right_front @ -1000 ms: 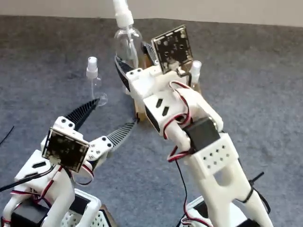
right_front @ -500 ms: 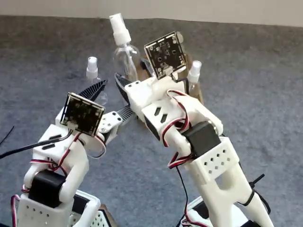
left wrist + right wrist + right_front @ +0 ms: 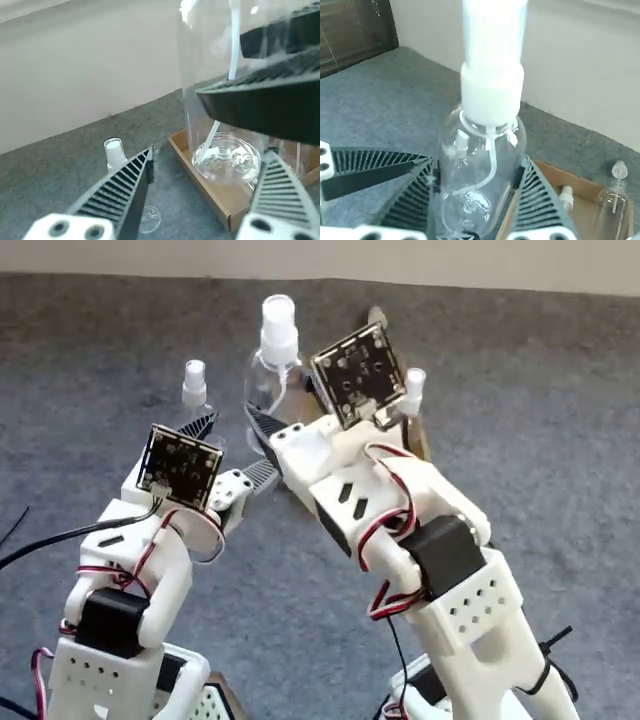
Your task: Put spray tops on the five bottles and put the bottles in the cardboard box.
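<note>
- Jaws of the right gripper [image 3: 479, 167] are clamped on the body of a big clear bottle [image 3: 480, 145], one finger on each side of it.
- That bottle is upright and wears a white spray top [image 3: 492, 85]; its thin tube runs down inside to the base.
- The left gripper [image 3: 210, 152] has its jaws spread wide and holds nothing. It sits low beside the big bottle, whose base shows between the two black fingers.
- I cannot tell whether either left finger touches the glass.
- In the right wrist view, one left finger [image 3: 370, 170] lies just beside the right gripper's own.
- In the left wrist view, the big bottle's base appears over the left part of the cardboard box [image 3: 220, 197]. Whether it rests in the box or hangs above it is unclear.
- Two smaller bottles with spray tops stand inside the box, a taller one [image 3: 614, 197] and a shorter one [image 3: 566, 196].
- Another small bottle [image 3: 114, 151], also capped with a spray top, stands upright on the grey carpet [image 3: 80, 370], outside the box and near the left gripper.
</note>
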